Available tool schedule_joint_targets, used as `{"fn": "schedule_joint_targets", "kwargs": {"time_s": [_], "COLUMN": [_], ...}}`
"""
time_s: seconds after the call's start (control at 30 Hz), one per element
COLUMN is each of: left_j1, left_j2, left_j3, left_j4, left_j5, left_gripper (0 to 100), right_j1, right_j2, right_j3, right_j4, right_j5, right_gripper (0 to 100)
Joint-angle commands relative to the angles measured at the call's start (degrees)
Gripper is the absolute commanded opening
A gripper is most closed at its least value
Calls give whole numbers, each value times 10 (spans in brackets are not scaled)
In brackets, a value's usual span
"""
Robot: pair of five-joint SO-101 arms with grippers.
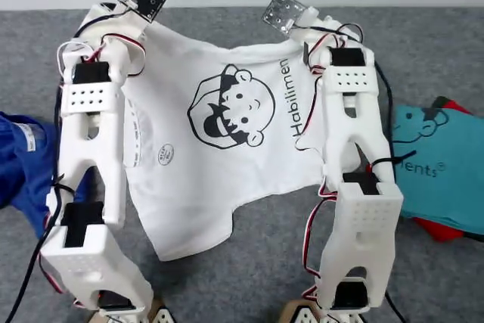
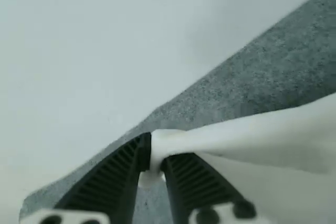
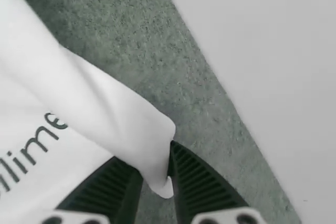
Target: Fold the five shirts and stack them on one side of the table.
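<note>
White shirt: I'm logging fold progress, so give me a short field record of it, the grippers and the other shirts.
white shirt: spread print side up on the grey table, not yet folded
left gripper: shut on a far corner of the white shirt
right gripper: shut on the other far corner
blue shirt: crumpled beside the left arm
teal shirt: beside the right arm, lying on the red shirt
</note>
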Motion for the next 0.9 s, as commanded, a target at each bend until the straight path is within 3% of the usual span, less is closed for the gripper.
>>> {"fn": "schedule_joint_targets", "kwargs": {"time_s": [0.0,0.23,0.37,0.63,0.87], "left_j1": [7,30,55,97,83], "left_j2": [-37,-75,-78,-78,-89], "left_j3": [-33,-33,-33,-33,-26], "left_j4": [133,387,487,615,622], "left_j5": [-10,-74,-80,-81,-84], "left_gripper": [4,4,4,4,4], "right_j1": [-3,1,10,47,51], "right_j2": [-29,-40,-39,-43,-63], "right_j3": [-40,-40,-40,-41,-83], "right_j4": [76,214,269,371,488], "right_j5": [8,11,21,21,21], "right_gripper": [11,11,11,11,11]}}
